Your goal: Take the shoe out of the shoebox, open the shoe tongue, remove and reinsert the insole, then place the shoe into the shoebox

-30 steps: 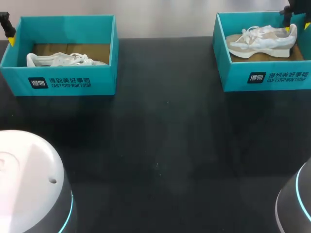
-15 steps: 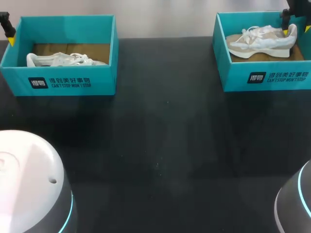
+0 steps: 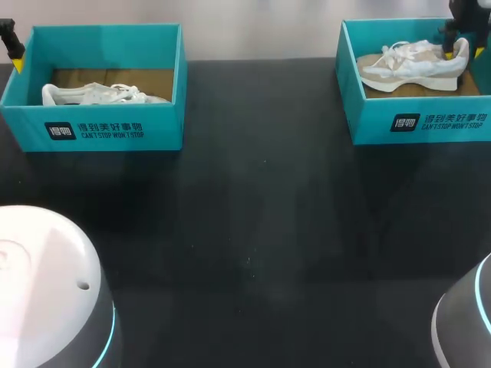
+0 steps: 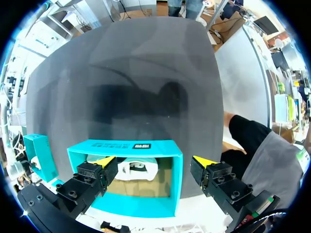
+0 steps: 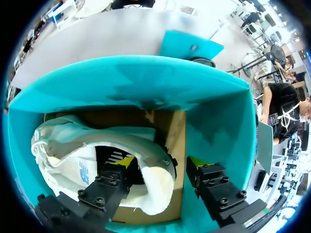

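In shoebox, shoe heel between parted jaws of right gripper.

White shoe in teal shoebox

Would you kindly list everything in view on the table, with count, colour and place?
shoeboxes: two, teal; left shoebox at the table's far left, right shoebox at its far right.
shoes: two, whitish; left shoe in the left shoebox, right shoe in the right shoebox.
table: one, black, under both boxes.
left arm: black, yellow-tipped, beside the left shoebox's far outer corner; jaws open.
right arm: black, yellow-tipped, down in the right shoebox; jaws open, straddling the right shoe's heel.
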Controlling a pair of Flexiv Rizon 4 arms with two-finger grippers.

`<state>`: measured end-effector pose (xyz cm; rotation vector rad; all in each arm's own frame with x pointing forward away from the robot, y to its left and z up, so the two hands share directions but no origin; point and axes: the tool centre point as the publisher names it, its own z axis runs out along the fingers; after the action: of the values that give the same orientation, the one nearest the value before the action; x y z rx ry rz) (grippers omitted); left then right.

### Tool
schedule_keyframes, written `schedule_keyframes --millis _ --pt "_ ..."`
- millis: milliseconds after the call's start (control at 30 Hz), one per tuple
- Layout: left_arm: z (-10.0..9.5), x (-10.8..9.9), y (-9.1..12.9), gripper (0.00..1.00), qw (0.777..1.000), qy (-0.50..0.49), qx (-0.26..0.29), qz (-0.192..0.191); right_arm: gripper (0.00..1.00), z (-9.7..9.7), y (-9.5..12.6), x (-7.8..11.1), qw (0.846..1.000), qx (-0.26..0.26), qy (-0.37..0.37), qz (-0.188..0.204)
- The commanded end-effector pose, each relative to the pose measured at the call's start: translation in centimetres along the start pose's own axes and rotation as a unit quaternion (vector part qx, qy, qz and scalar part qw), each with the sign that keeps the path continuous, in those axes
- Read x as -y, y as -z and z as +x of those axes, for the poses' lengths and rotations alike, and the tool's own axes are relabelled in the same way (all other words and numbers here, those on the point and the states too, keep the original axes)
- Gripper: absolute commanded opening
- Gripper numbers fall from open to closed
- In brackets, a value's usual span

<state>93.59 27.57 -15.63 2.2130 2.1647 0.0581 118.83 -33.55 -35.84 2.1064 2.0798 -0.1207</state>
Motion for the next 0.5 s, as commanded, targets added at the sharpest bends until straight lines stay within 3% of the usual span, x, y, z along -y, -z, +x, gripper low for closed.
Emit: schedule_keyframes --millis 33,500 --pt "0.0 0.1 0.1 1.0 1.0 0.0 -0.001 -0.001 0.62 -0.3 -0.8 -0.9 1.0 -0.002 -0.002 0.024" --pt "0.0 0.1 0.1 1.0 1.0 0.0 -0.001 -0.001 0.71 0.0 -2.0 -0.1 0.999 -0.019 -0.008 0.042"
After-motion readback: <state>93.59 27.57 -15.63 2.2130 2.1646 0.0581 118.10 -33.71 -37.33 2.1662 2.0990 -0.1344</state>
